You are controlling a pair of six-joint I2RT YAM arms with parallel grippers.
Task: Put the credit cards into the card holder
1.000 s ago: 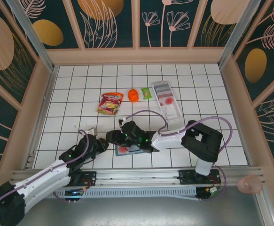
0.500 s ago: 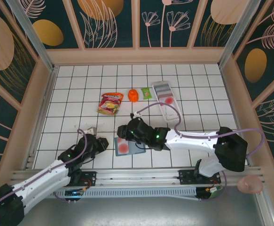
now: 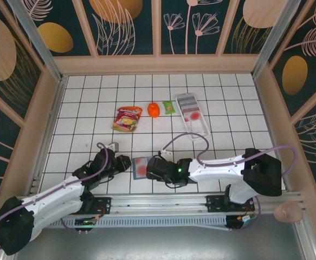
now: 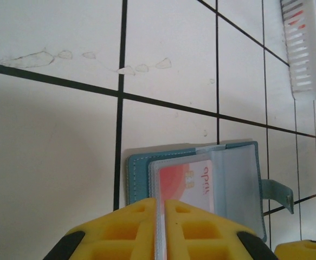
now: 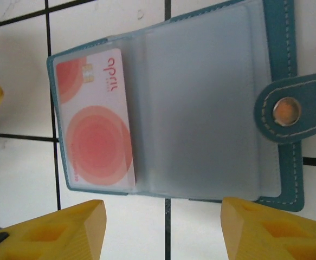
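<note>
Near the front edge of the table (image 3: pixel 233 108), the holder (image 3: pixel 141 168) lies open and flat between the two hands, with one card (image 5: pixel 95 127) tucked under its clear sleeve (image 5: pixel 201 103). The right hand (image 5: pixel 163 208) hovers over it, fingers spread wide and empty. The left hand (image 4: pixel 160 203) is closed to a slit just beside the holder's edge; whether it pinches anything I cannot tell. Nothing visibly pins the holder, so a nudge from either hand would likely slide it, or lift the sleeve and work the card loose.

The teal card holder (image 5: pixel 279 32) lies open on the tiles (image 5: pixel 17 65), a pink-circled credit card (image 5: pixel 95 138) tucked inside.
</note>
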